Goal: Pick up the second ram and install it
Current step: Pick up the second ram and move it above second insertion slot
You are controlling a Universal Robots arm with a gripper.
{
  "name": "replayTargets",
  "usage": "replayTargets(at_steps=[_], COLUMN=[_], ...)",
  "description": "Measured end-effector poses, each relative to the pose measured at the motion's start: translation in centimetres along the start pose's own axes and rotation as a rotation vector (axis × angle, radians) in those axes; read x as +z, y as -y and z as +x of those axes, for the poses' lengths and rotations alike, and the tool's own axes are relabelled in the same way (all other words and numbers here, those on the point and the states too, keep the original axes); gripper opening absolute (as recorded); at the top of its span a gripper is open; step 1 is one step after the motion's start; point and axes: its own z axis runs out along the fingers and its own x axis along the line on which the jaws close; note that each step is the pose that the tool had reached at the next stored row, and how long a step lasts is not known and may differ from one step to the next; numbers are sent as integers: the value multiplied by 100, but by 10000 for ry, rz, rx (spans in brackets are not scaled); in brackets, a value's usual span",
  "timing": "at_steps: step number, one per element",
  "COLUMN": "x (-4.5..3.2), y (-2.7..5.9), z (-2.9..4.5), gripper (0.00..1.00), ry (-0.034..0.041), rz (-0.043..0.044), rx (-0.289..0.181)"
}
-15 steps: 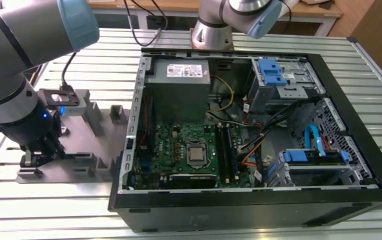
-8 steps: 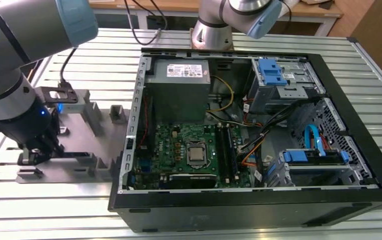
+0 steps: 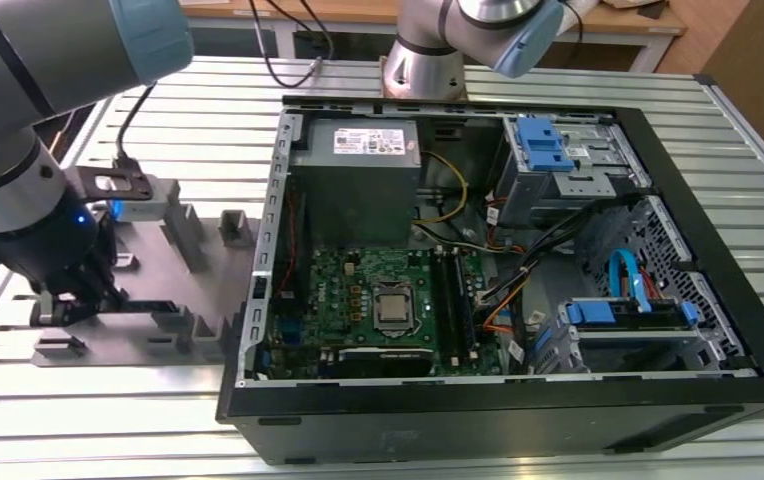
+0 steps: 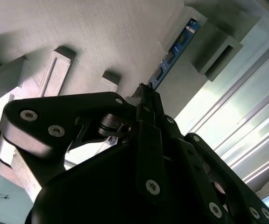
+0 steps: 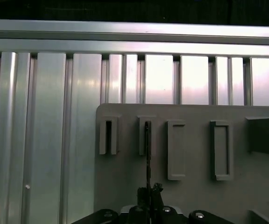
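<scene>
Clenching the second ram, the hand hangs low (over the grey fixture).

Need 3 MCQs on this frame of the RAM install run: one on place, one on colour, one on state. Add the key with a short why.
1. Where is the hand?
A) at the grey fixture plate, on the exterior view's left of the PC case
B) inside the PC case
C) hanging high in the air

2. What colour is the second ram board in the second wrist view?
A) red
B) blue
C) yellow

3. What state is the second ram in?
A) lying flat on the plate
B) plugged in inside the PC case
C) standing on edge in the fixture blocks, with the hand shut on one end

Key:
1 A: the exterior view shows the hand down at the plate, outside the case.
2 B: a blue board shows beyond the fingertips.
3 C: the first wrist view shows the stick edge-on, running into a block's slot.
</scene>
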Motion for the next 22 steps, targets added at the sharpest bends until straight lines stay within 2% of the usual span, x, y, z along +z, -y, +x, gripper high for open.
replayTargets(at_steps=[8, 22], x=[-82, -273], y=[-4, -11], z=[-3, -10], gripper=[11, 11], ry=[0, 1], rz=[0, -1], rx=[0, 1])
